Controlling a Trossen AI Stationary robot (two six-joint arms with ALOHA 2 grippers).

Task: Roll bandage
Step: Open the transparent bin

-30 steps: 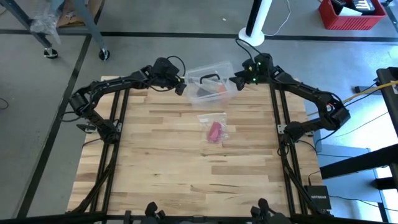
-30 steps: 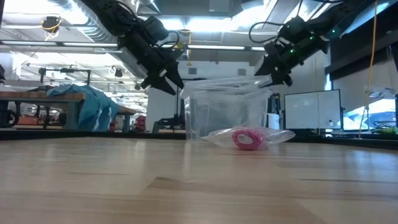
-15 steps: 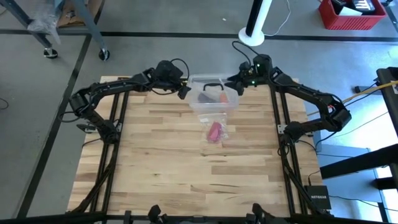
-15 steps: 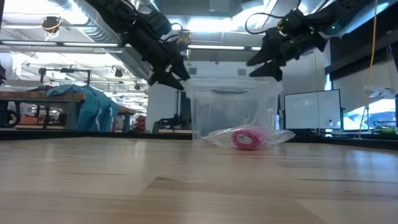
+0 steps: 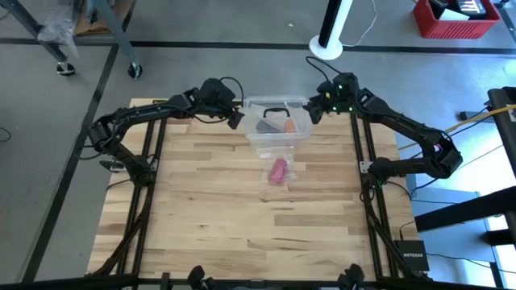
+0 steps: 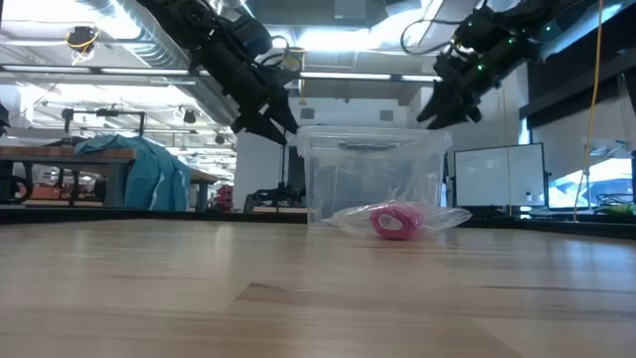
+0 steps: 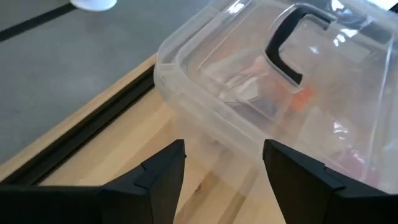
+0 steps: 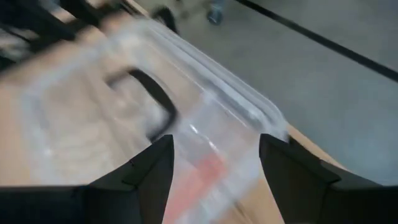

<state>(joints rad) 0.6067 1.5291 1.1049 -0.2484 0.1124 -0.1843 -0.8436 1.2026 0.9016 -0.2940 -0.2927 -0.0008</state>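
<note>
The bandage [image 5: 279, 171] is a small pink roll inside a small clear bag, lying on the wooden table just in front of a clear plastic box [image 5: 276, 122]. In the low view the roll [image 6: 396, 221] shows in front of the box [image 6: 370, 174]. My left gripper [image 5: 236, 119] hovers open at the box's left far corner, level with its lid [image 7: 236, 68]. My right gripper [image 5: 313, 113] is open above and to the right of the box, clear of it [image 6: 437, 111]. Neither gripper is near the bandage.
The clear box has a black handle [image 5: 272, 103] on its lid and holds dark and orange items. It stands level at the table's far edge [image 5: 242, 100]. Bare wood [image 5: 242, 217] stretches from the bandage to the near edge.
The clear box, tilted and raised between both grippers a second ago, has settled level on the table. My right gripper has risen and drawn back from the box toward the table's right edge. My left gripper has stayed by the box's left corner.
</note>
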